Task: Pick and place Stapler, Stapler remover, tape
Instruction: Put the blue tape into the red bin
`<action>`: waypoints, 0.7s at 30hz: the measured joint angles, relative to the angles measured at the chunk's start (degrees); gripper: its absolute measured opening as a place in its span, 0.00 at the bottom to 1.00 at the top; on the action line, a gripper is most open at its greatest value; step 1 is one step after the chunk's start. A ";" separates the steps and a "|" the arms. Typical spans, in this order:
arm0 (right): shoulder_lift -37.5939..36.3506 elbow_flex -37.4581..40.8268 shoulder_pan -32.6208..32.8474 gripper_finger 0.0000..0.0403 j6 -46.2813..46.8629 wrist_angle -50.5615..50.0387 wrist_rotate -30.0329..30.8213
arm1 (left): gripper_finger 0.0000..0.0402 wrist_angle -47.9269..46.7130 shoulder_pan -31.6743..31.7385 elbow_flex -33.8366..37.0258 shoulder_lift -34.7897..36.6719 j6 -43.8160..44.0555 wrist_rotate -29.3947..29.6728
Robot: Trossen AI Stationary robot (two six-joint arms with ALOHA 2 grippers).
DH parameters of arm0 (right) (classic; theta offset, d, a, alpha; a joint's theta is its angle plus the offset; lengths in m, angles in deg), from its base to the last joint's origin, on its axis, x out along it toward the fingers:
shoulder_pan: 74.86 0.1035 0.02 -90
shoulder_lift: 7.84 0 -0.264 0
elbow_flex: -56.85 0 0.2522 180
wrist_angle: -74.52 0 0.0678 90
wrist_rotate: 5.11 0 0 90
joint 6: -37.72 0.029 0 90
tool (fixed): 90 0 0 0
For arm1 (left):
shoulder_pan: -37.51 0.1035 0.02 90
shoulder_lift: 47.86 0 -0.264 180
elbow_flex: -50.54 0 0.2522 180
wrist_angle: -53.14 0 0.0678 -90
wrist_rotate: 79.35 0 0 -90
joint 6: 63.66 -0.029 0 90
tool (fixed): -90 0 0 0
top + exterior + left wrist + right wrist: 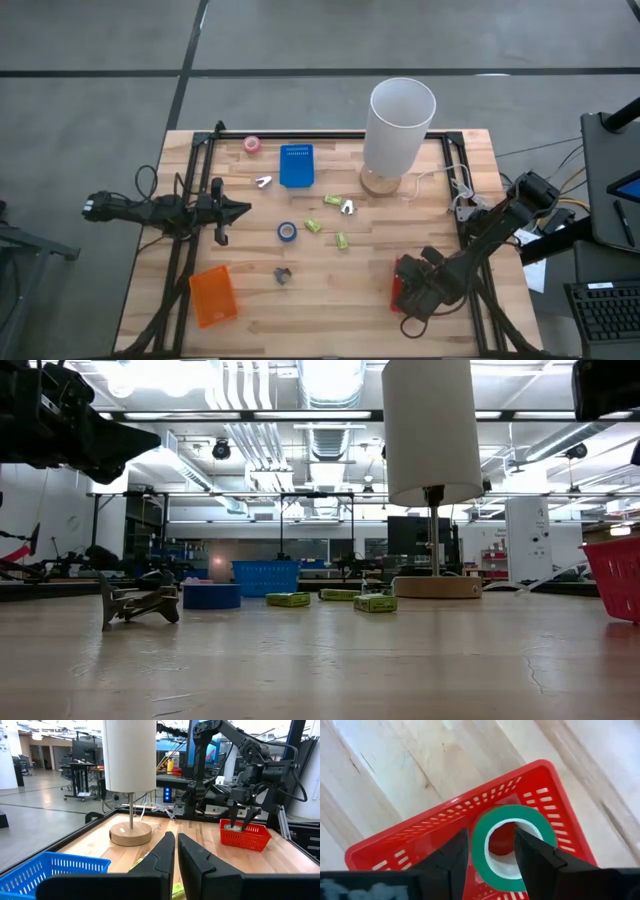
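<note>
both arms are matte black, built from chunky jointed segments. the left arm (150,210) carries looped black cables along its length. the right arm (490,235) does too. each gripper ends in two flat, tapered black fingers (447,862) with angular edges.

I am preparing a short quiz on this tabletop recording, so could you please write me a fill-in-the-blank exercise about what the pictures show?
1. The right gripper is over a roll of tape whose colour is ____.
2. That roll lies inside the ____ basket.
3. The left gripper waits at the table's left edge with its fingers ____.
4. The orange basket sits near the table's front ____ corner in the high view.

Missing words: green; red; shut; left
</note>
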 joint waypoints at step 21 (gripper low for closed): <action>-0.17 -7.44 -0.22 0.30 -6.73 -4.92 20.52 | 0.06 0.00 0.01 0.01 0.01 -0.01 0.00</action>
